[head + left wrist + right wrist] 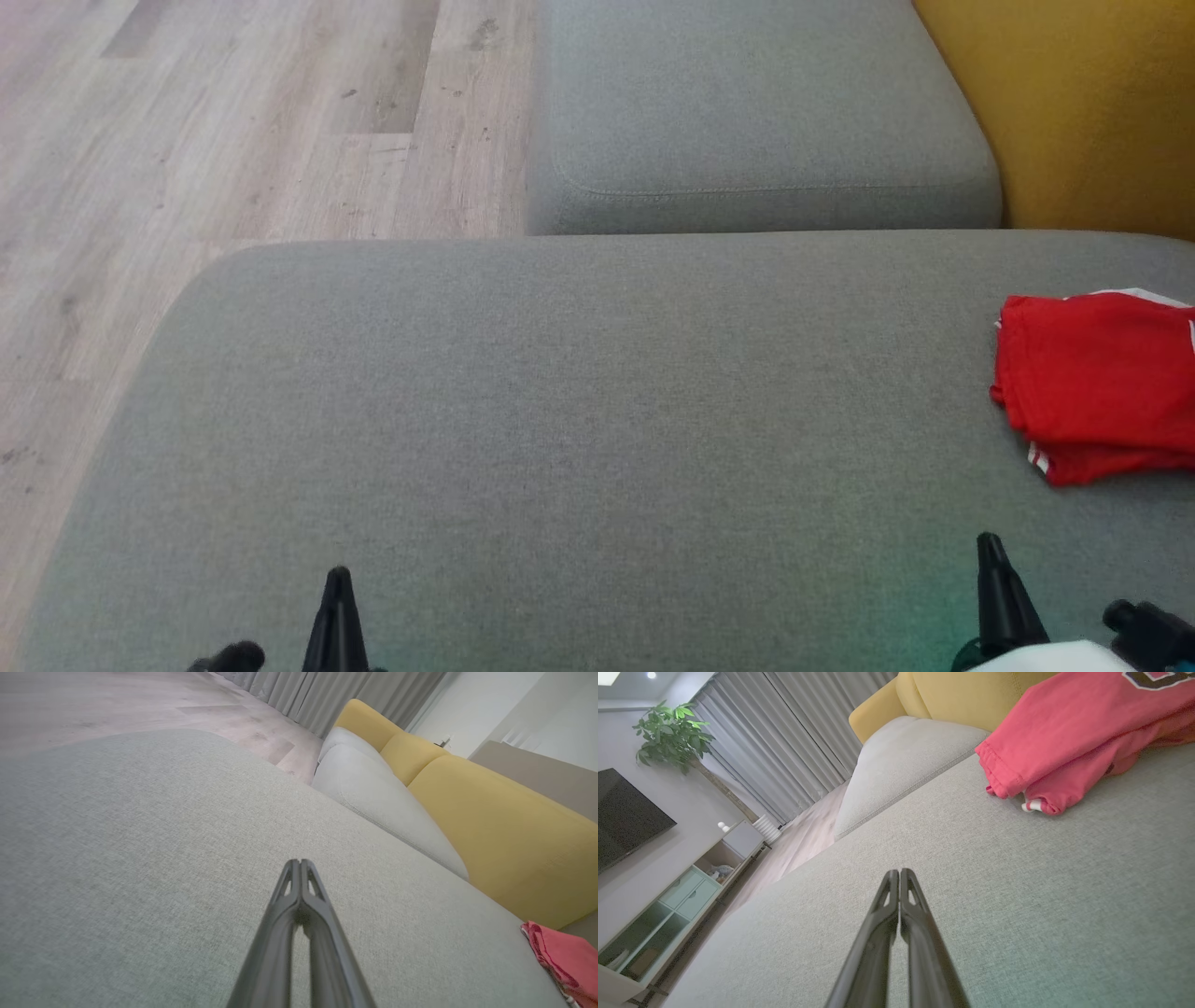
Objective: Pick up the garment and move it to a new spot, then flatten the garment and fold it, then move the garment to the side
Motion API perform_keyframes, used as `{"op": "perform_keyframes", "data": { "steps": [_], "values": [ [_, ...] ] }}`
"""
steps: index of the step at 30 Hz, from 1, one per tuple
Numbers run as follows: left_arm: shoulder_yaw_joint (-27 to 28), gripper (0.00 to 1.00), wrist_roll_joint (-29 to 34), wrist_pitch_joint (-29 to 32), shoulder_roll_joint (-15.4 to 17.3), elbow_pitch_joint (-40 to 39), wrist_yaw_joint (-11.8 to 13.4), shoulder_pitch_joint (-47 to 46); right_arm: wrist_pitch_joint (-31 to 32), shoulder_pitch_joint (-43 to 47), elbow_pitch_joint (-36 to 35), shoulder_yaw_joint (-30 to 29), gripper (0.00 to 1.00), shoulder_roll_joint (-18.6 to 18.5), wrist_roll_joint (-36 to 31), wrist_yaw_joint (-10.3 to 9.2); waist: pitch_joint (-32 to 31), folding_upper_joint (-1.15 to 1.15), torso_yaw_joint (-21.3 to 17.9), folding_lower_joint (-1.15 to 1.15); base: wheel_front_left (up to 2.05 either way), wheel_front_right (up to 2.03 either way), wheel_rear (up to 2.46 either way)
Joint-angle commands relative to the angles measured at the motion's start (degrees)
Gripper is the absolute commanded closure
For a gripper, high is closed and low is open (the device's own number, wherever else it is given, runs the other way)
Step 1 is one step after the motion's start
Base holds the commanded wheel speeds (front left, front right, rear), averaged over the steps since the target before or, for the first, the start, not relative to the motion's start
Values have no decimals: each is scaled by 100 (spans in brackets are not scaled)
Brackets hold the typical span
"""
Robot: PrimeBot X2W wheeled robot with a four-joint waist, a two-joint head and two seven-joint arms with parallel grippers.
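Red garment (pixel 1092 383) with white trim, folded, at the far right edge of the large grey cushion (pixel 560 420). Left end effector (pixel 338 574) at the cushion's near edge toward its left, fingers pressed together, gripping nothing. Right end effector (pixel 990 543) at the cushion's near edge toward its right, likewise closed and empty, near the garment but apart from it. Beyond the cushion's far side, a smaller grey cushion (pixel 747 112), yellow backrest (pixel 1092 103), wood floor (pixel 233 121)
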Motion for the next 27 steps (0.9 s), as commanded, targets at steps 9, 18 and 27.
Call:
{"op": "perform_keyframes", "data": {
  "steps": [9, 18, 27],
  "values": [
    [261, 100, -678, 134, 50, -179, -145, -493, 158, -471, -178, -59, 100, -24, 700, 16, 86, 0, -38, 0, 0, 0, 0],
    [418, 100, -1288, 279, 56, -176, -242, -616, 306, -626, -175, -126, 100, -27, 1324, 19, 171, 0, -74, 0, 0, 0, 0],
    [577, 100, -1893, 426, 59, -172, -339, -740, 454, -781, -172, -194, 100, -30, 1945, 21, 257, 0, -111, 0, 0, 0, 0]
  ]
}}
